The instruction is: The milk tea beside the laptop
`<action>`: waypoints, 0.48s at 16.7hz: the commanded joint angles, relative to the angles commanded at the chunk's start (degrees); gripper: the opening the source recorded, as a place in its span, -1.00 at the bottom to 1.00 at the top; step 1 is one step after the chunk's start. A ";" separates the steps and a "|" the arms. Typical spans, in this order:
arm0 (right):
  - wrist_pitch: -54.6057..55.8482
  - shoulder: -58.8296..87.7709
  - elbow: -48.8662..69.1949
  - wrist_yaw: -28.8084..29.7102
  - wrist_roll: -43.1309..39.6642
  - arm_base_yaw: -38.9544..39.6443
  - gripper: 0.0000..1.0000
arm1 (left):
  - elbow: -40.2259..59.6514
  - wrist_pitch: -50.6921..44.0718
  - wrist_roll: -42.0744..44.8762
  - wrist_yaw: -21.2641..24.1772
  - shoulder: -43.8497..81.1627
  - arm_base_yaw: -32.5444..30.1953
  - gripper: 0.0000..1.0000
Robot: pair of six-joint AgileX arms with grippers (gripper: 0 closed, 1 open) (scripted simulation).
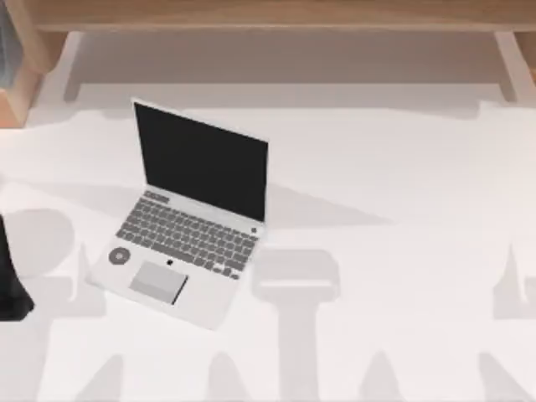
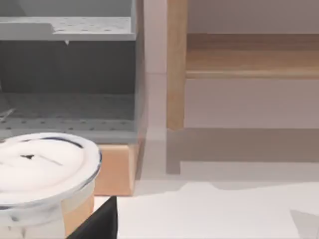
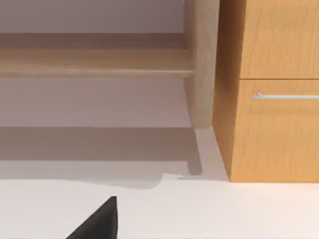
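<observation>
The laptop (image 1: 186, 224) stands open on the white table, left of centre, with its black screen toward the back and a round grey sticker beside the touchpad. The milk tea (image 2: 42, 167) is close in front of the left wrist camera, a creamy-white lid with a bluish rim over a tan cup. One dark fingertip (image 2: 102, 219) of my left gripper juts in right beside the cup; whether it touches the cup I cannot tell. My left arm (image 1: 8, 280) is a dark shape at the table's left edge. One dark fingertip (image 3: 99, 221) of my right gripper hovers over bare table.
A grey perforated shelf unit (image 2: 70, 74) with a wooden base stands behind the cup. A wooden rail and legs (image 1: 268, 17) run along the back of the table. A wooden cabinet with a drawer handle (image 3: 279, 94) stands off the table's far right corner.
</observation>
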 joint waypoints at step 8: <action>0.00 0.00 0.00 0.00 0.00 0.00 1.00 | 0.86 8.74 1.52 5.88 11.74 5.72 1.00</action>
